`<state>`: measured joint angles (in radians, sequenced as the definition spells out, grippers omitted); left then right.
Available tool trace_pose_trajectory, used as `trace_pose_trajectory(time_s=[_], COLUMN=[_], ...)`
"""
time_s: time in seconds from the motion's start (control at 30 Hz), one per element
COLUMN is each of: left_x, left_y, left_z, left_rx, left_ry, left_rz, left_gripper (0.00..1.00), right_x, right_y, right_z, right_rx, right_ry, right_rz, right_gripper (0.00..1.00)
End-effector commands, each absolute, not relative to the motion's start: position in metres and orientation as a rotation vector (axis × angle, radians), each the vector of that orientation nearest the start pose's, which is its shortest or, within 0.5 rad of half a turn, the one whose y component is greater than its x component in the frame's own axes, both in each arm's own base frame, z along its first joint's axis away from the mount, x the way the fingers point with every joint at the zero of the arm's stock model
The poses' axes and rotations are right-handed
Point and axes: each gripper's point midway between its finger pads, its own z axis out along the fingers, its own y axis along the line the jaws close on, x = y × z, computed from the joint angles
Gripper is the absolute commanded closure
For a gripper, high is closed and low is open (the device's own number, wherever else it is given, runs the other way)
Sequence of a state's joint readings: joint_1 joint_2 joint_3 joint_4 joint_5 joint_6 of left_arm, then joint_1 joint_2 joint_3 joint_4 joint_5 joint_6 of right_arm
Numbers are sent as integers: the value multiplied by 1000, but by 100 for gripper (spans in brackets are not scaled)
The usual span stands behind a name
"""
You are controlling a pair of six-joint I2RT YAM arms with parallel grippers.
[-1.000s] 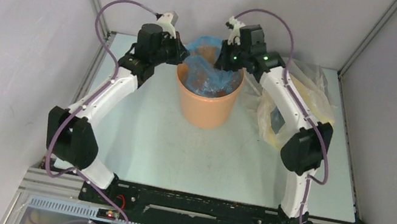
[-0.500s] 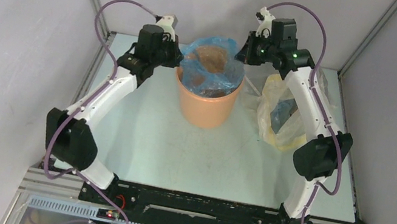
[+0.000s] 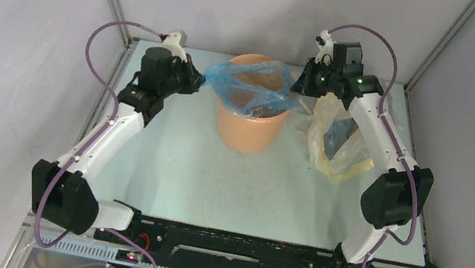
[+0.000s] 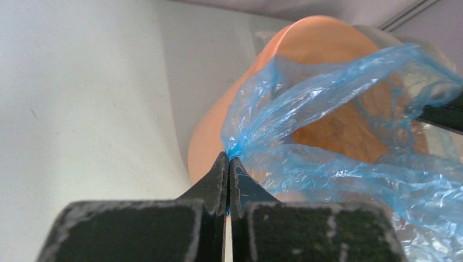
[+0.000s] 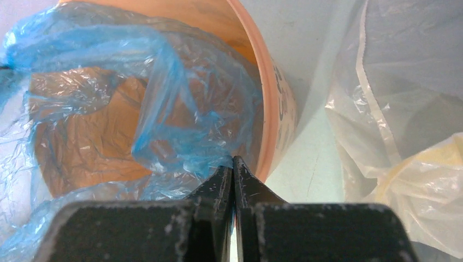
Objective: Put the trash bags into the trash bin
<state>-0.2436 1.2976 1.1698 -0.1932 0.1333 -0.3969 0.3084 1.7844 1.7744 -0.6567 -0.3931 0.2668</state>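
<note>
Counter (image 3: 178, 160): pale and flat; it carries the bin and the bags. Both arms reach over it toward the far edge.
Trash bin (image 3: 248, 130): round, orange-tan, upright with mouth up. It stands at far middle of the counter, betw. the 2 hands.
Clear bag (image 3: 342, 152): yellowish and crumpled, on the counter just right of the bin, under the right arm. Something dark is inside; I cannot tell what.
Trash bag (image 3: 247, 84): thin light-blue film, pulled wide from left to right across the bin mouth. The mid part sags down into the bin. The left end goes out past the left rim; the right end is at the right rim.
Left hand (image 3: 199, 82): fingers pressed together, pinching the left tip of the trash bag. It is outside the bin, left of the rim, above the counter.
Right hand (image 3: 299, 89): fingers pressed together, pinching the film at the right rim, close to the clear bag.
</note>
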Motion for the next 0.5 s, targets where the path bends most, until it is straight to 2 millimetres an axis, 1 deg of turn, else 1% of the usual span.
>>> trace_pose_trajectory(time_s=[0.0, 0.07, 0.13, 0.33, 0.47], left_x=[395, 394, 394, 398, 403], left_y=[-138, -135, -135, -138, -140], left_z=[286, 280, 282, 304, 314], left_rx=[-93, -106, -107, -84, -77], left_ry=[1884, 1890, 1883, 1839, 1823], left_rz=[-619, -621, -634, -661, -669], left_gripper=[100, 100, 100, 100, 100], right_x=[436, 437, 438, 430, 424], right_y=[203, 197, 196, 209, 215], right_z=[276, 277, 286, 322, 334], right_rx=[-224, -205, -207, -262, -283], right_ry=[2195, 2192, 2169, 2102, 2086], right_rz=[727, 707, 712, 788, 823], right_gripper=[96, 96, 96, 97, 97])
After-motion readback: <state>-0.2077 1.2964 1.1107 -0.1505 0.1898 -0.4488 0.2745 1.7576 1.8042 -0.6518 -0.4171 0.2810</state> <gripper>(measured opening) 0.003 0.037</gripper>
